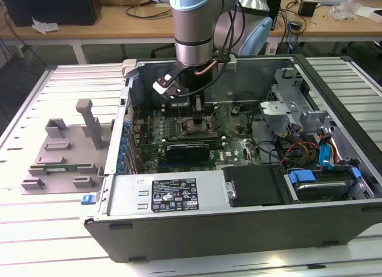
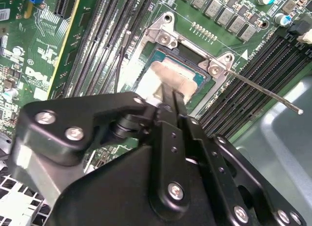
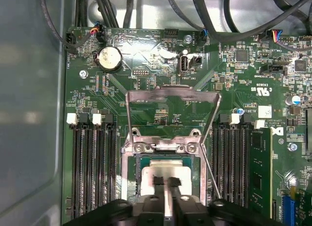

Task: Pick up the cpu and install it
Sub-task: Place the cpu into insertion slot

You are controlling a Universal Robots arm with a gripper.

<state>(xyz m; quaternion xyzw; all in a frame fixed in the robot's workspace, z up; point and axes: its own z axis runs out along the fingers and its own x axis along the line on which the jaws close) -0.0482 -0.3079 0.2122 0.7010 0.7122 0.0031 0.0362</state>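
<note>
An open computer case (image 1: 239, 220) lies on its side, and the arm reaches down into it. The cpu (image 3: 165, 167) (image 2: 155, 72) is a small flat square chip with a dull silver top and a thin green rim. It sits inside the socket frame (image 3: 165, 147) on the green motherboard (image 3: 146, 65), with the metal load plate (image 3: 170, 93) swung up. The black gripper (image 3: 166, 180) (image 2: 168, 92) rests its tips on the chip's top, jaws drawn together to a narrow slit; whether they pinch anything cannot be told

The cpu (image 3: 163, 173) lies in the socket (image 3: 128, 184), between memory slots (image 3: 90, 170).
</note>
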